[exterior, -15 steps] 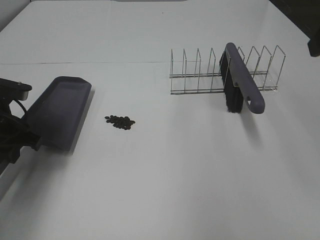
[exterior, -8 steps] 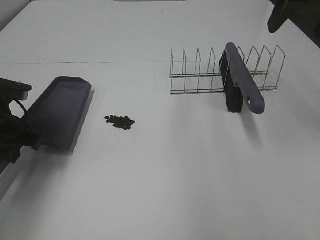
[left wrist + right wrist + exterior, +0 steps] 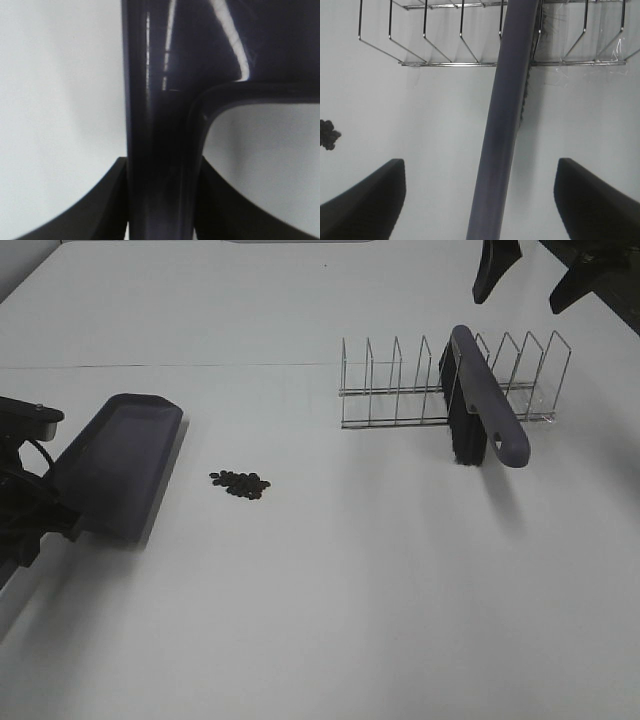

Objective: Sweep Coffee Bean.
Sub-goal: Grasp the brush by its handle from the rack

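Note:
The coffee beans [image 3: 240,483] lie in a small dark cluster on the white table, just right of the dark purple dustpan [image 3: 120,465]. My left gripper [image 3: 55,518] is shut on the dustpan's handle [image 3: 160,150] and holds the pan low at the table's left. The purple brush [image 3: 482,400] with black bristles leans in the wire rack [image 3: 400,390]. My right gripper [image 3: 535,270] is open and empty, high above and behind the brush. In the right wrist view the brush handle [image 3: 505,125] runs between the spread fingers [image 3: 365,205], and the beans [image 3: 327,134] show at the edge.
The wire rack [image 3: 445,64] has several empty slots on both sides of the brush. A thin seam line [image 3: 200,365] crosses the table behind the dustpan. The table's left edge is close to my left arm.
My right gripper has come into view at the top right and moved left, above the brush. The left gripper and dustpan have barely moved.

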